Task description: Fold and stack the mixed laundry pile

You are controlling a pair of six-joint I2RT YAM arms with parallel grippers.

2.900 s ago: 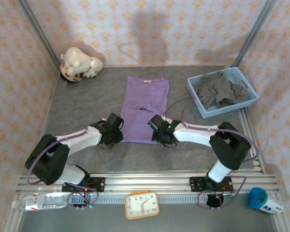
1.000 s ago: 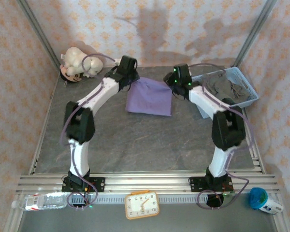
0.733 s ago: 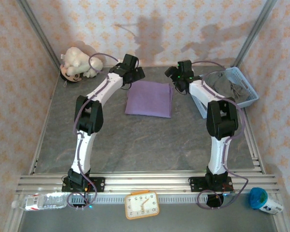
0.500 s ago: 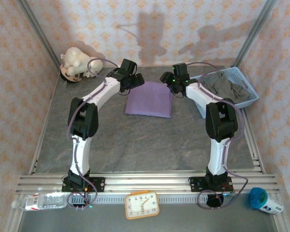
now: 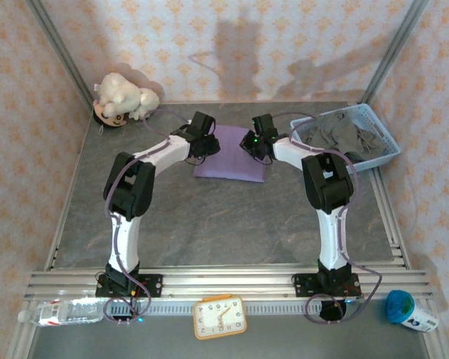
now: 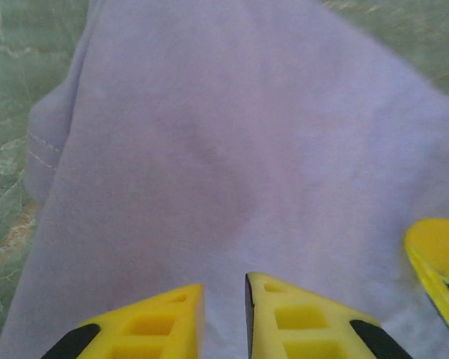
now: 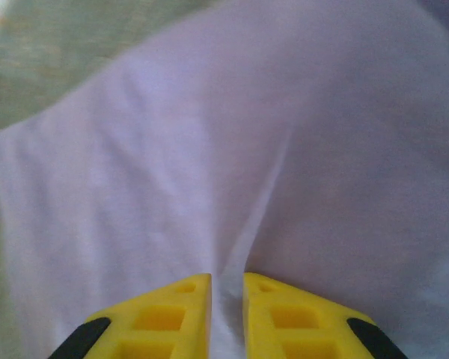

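Top external view: both arms reach toward 12 o'clock and meet over the far edge of the lilac shirt (image 5: 230, 158).
Lilac shirt: a flat folded rectangle on the table (image 5: 209, 217), just past centre toward 12 o'clock; judged part-folded, not yet compact.
Left gripper (image 5: 203, 143): at the shirt's 10 o'clock corner. In the left wrist view its jaws show only a narrow slit over smooth cloth; whether any cloth is caught cannot be told.
Right gripper (image 5: 257, 144): above the shirt, inward of its 2 o'clock corner. Its jaws are nearly together and a crease of lilac cloth runs into the gap, but it is judged to be holding nothing.
Paired placement: both grippers move over the flat shirt, and no edge is lifting.
Dark shirt (image 5: 343, 136): crumpled in the basket (image 5: 378, 159) at 2 o'clock, unfolded; the stack awaits it.
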